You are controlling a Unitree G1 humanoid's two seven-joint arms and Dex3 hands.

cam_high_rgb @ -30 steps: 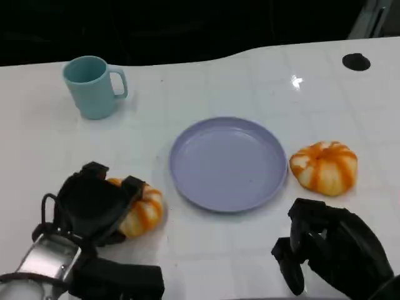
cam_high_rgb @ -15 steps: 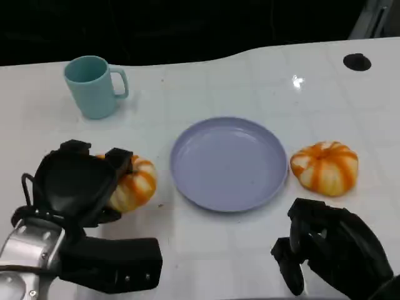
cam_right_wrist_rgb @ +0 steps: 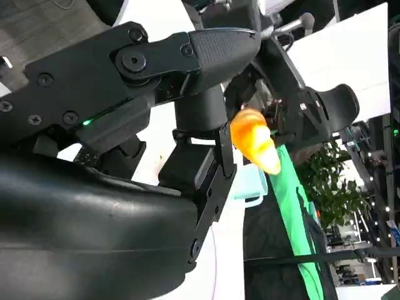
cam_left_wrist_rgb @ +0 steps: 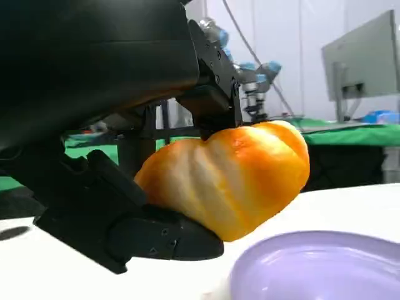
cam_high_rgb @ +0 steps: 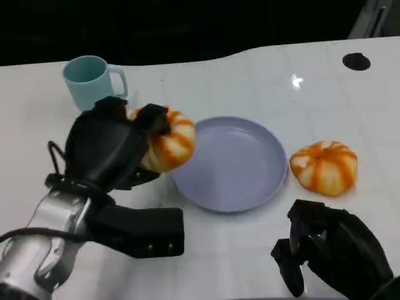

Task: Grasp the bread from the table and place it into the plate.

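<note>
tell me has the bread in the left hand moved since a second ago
Yes: the bread in the left hand went up toward the plate rim.

Glossy glazed bread (cam_high_rgb: pixel 167 140), smooth matt plate (cam_high_rgb: pixel 240 181), glossy white table (cam_high_rgb: pixel 250 75)

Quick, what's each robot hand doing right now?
Left hand: holding the round orange-and-white striped bread, lifted at the rim of the purple plate.
Right hand: holding nothing, fingers curled in.
</note>
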